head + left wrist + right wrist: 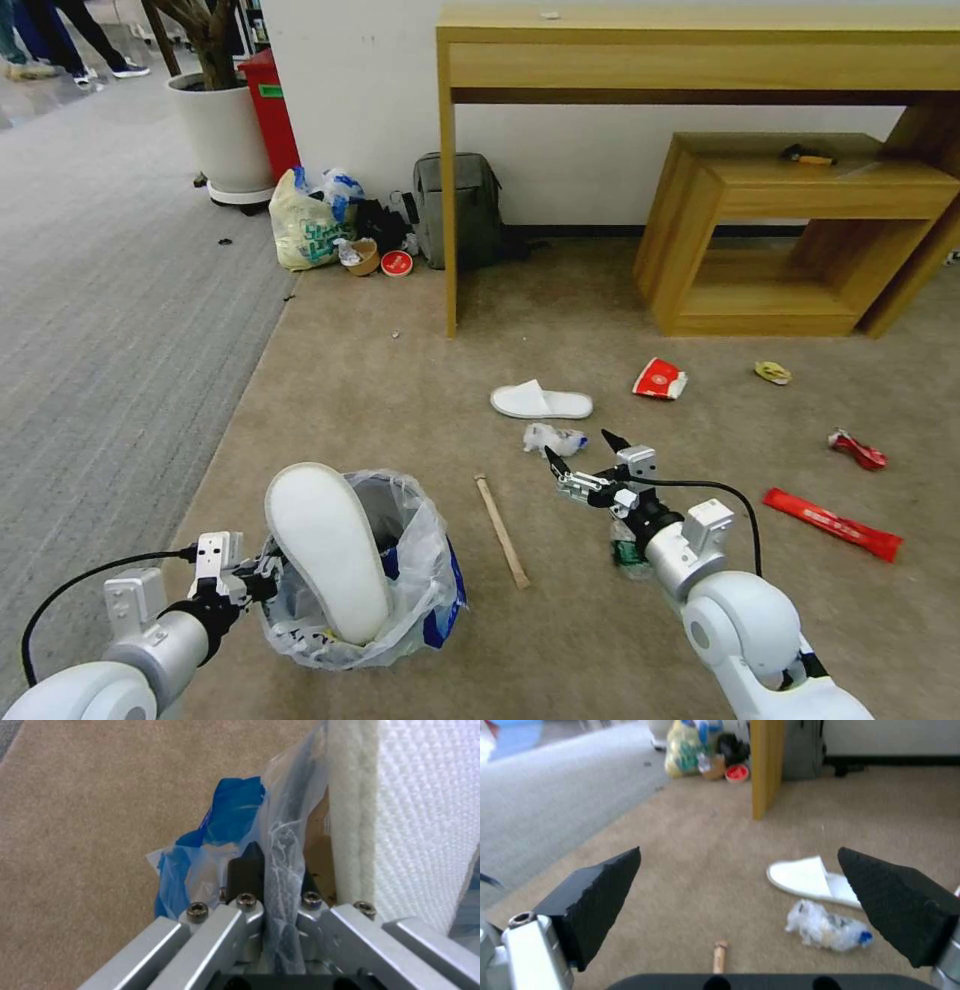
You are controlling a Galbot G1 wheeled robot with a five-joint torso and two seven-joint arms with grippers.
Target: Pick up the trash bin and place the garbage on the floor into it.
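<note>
Near my left side, the trash bin [370,590] sits low over the beige floor [420,380], with my left gripper [272,896] clamped on its rim and the crinkly bag [220,832] lining it. I cannot tell from these views whether the bin is lifted or resting on the carpet. One white slipper [325,545] already stands upright inside it, sole toward me, so I judge the pickup is done and the collecting has begun.

Just right of the bin lies a wooden stick [502,530], and beyond it my right gripper [585,462] hovers with its fingers spread wide and nothing between them. Just beyond it sits a crumpled clear wrapper [553,438], and a little farther the second slipper [541,402] lies flat. A green-label bottle [628,555] peeks out beside my right forearm.

Farther right I count a red-and-white carton [660,380], a small yellow wrapper [772,373], a crumpled red wrapper [857,450] and a long red packet [832,523].

By my reckoning most of the job remains: at least two pieces are in, and at least eight are scattered on the carpet.
</note>
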